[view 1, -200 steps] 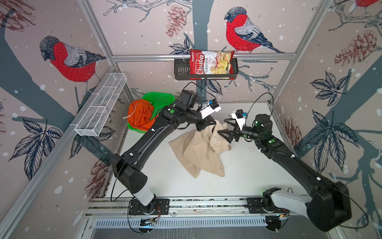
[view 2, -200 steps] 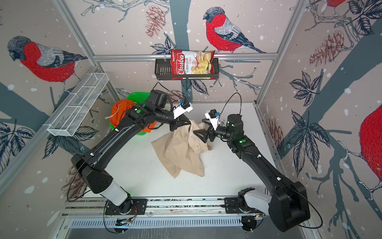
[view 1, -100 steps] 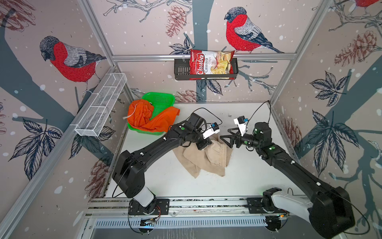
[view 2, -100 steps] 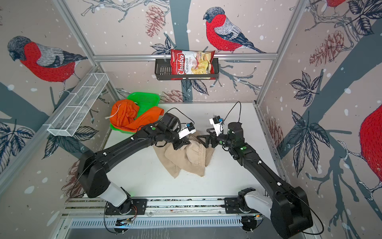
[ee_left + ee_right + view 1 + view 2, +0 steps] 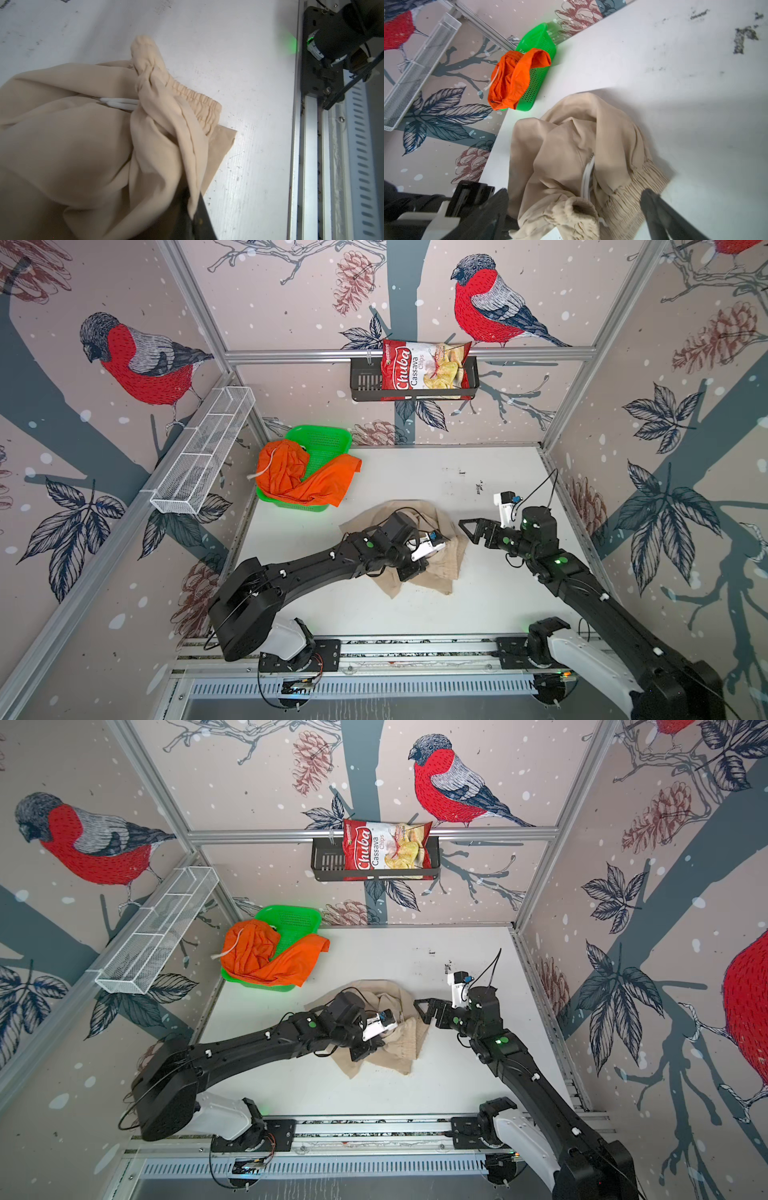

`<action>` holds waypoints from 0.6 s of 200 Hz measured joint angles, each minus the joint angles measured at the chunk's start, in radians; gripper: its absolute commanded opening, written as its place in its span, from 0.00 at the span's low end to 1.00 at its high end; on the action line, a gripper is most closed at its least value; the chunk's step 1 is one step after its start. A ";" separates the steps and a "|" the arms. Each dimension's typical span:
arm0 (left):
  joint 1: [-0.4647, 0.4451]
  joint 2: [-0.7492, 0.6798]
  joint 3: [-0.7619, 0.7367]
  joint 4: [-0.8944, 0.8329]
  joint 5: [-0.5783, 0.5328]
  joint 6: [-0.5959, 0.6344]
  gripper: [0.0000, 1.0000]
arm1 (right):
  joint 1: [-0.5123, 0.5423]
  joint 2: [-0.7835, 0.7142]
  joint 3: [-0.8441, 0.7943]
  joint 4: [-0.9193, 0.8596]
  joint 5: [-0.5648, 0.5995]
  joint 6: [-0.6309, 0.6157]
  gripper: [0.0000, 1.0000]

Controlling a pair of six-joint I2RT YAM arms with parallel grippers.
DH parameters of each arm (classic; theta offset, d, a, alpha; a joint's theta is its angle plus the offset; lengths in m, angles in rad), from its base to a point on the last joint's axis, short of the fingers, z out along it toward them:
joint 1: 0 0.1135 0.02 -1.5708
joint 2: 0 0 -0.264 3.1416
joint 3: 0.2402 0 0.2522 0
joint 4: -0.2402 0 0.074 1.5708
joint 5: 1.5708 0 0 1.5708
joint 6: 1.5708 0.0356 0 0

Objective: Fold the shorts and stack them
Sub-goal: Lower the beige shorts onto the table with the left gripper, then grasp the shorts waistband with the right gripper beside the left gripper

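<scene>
- Beige cloth that was only partly lifted off the tabletop a second ago now lies in a rumpled heap near its middle. These are the beige shorts, with the elastic waistband bunched and the white drawstring showing.
- The left pincer is pressed together on a fold of the beige cloth, and its arm has come down low over the heap.
- The right pincer is spread wide and holds nothing. It sits just beside the waistband, on the side toward the tabletop's right edge.
- The orange shorts have not moved. They are draped over the green basket at the far left corner, well apart from the heap.
- With the garment lowered, the lift looks finished and spreading it flat appears to be next. No fold has been made yet and nothing is stacked.
</scene>
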 measured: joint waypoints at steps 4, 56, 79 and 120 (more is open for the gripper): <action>-0.009 -0.002 -0.011 0.009 -0.006 -0.006 0.00 | 0.000 -0.008 -0.006 -0.014 0.004 0.008 1.00; -0.129 0.039 -0.078 0.061 -0.075 -0.031 0.33 | -0.004 -0.093 -0.101 -0.110 0.013 0.135 1.00; -0.134 0.064 -0.084 0.061 -0.076 -0.068 0.58 | -0.004 -0.124 -0.149 -0.111 -0.022 0.195 1.00; -0.137 0.005 -0.190 0.158 -0.029 -0.154 0.61 | 0.018 -0.163 -0.241 -0.099 -0.115 0.333 1.00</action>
